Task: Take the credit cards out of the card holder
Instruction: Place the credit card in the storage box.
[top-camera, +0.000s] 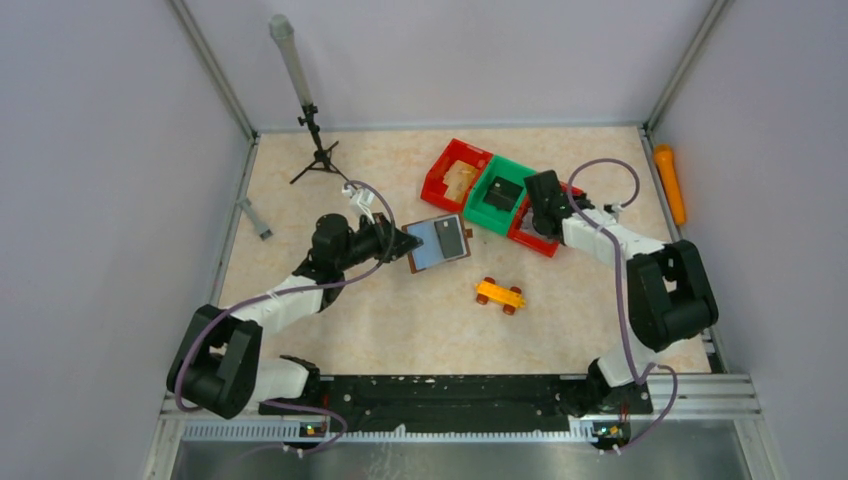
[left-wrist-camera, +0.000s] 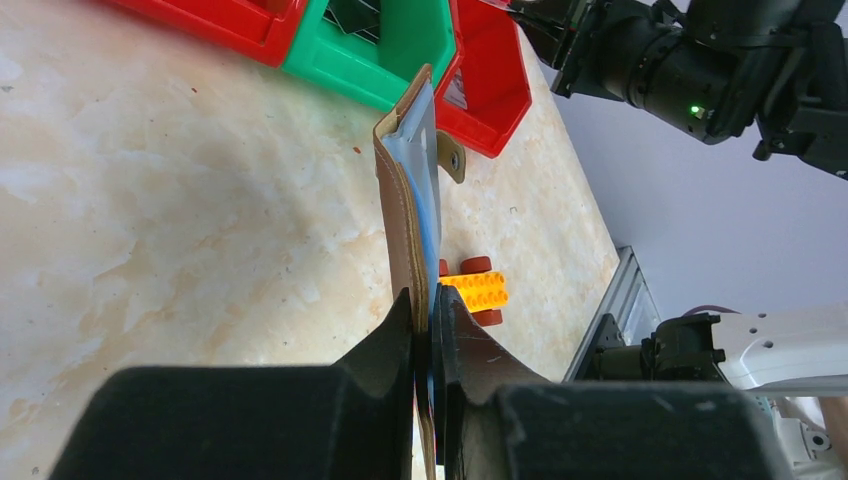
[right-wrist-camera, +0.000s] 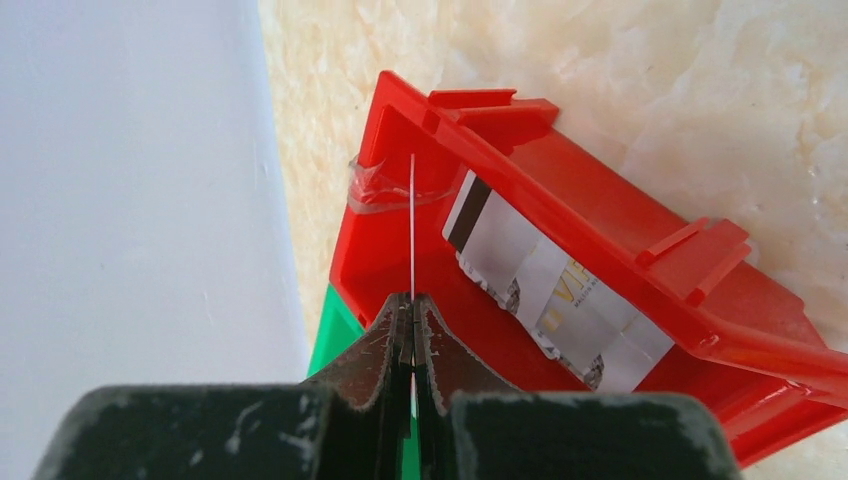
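Nearest the right wrist camera, the black fingers of the right gripper (right-wrist-camera: 412, 300) are seen clenched on a thin pale card (right-wrist-camera: 412, 220), viewed edge-on as a fine white line. The card's long axis is carried straight out from the fingertips. Its free end is pointed into the red plastic bin (right-wrist-camera: 372, 250) that is butted against the green plastic bin (top-camera: 476, 205). The held card is placed over the strip of that red bin closest to the green bin. A silver card with a black stripe (right-wrist-camera: 550, 300) is laid flat further from the green bin, untouched by the held one. A black card (top-camera: 503, 192) is seen inside the green bin itself.

On the other side of the green bin, the brown leather-like folding card holder (top-camera: 440, 242) is gripped by one edge in the left gripper (left-wrist-camera: 430, 310). Its grey-blue inner face is turned upward and its length is directed toward the green bin. It is held clear of the table.

A release is judged to be the coming move, and since the red bin lies beneath the card, little more than a parting of the fingers is needed. The right arm is the nearer to the bins.
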